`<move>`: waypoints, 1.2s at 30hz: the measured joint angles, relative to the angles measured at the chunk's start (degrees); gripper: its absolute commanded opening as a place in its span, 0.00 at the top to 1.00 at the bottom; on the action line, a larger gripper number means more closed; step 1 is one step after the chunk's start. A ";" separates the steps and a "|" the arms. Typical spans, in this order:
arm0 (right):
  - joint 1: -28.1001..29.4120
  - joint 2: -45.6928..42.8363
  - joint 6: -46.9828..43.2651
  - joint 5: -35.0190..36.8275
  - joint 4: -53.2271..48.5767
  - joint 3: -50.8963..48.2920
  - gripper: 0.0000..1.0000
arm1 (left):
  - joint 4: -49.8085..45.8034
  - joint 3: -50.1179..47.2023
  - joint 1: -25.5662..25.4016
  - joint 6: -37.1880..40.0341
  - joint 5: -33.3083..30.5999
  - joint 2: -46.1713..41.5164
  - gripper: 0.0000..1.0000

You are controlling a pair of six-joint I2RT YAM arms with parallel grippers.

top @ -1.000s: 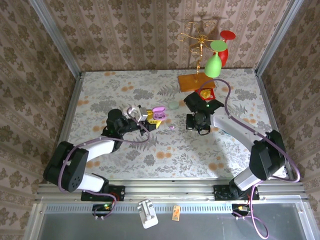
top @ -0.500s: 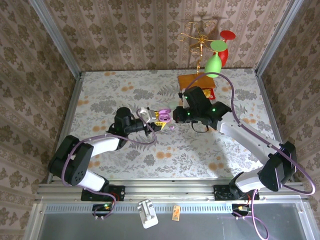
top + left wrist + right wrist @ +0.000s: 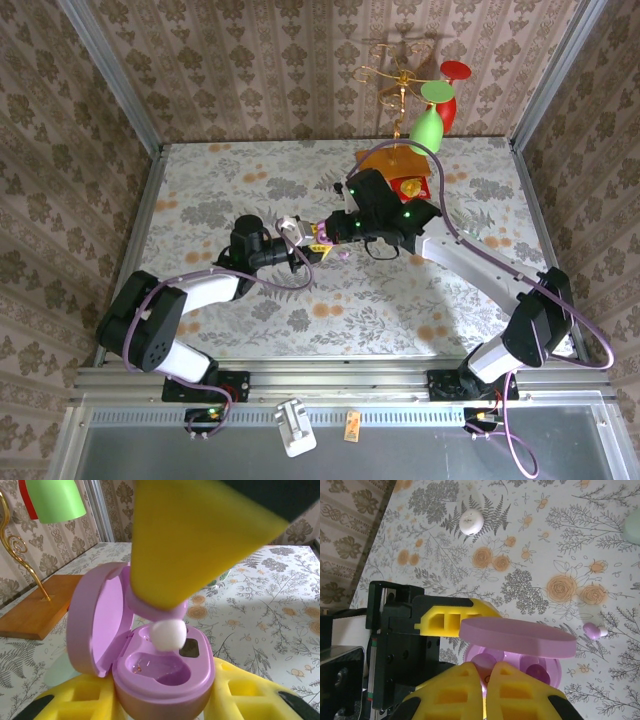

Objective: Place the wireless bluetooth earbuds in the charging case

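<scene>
Right jaws have just been swinging in from the right, pinching an earbud [image 3: 168,632] just over the open lilac charging case [image 3: 160,680] (left jaws are gripping it, mid worktop [image 3: 400,300]), so insertion's looking imminent.

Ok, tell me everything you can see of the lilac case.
The case is a glossy lilac plastic oval, open, its lid hinged upright at one side. The base faces up with two moulded wells, clamped between the left gripper's yellow fingers. The right gripper holds an earbud just over one well; whether it touches is unclear.
</scene>
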 measured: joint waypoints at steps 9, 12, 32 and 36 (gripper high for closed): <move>0.28 1.57 -0.02 0.02 0.00 0.09 0.92 | -0.07 0.00 0.00 0.00 0.00 -0.68 0.77; 0.42 2.32 -0.02 -0.02 0.26 0.31 0.91 | -0.28 -0.02 -0.07 0.00 -0.07 -0.81 0.77; 0.83 2.84 0.00 -0.33 -0.20 0.81 0.76 | -0.85 -0.02 -0.07 0.83 -0.42 -0.81 0.77; 0.90 2.19 0.02 -0.42 0.04 0.79 0.76 | -0.85 -0.02 -0.07 0.83 -0.42 -0.81 0.77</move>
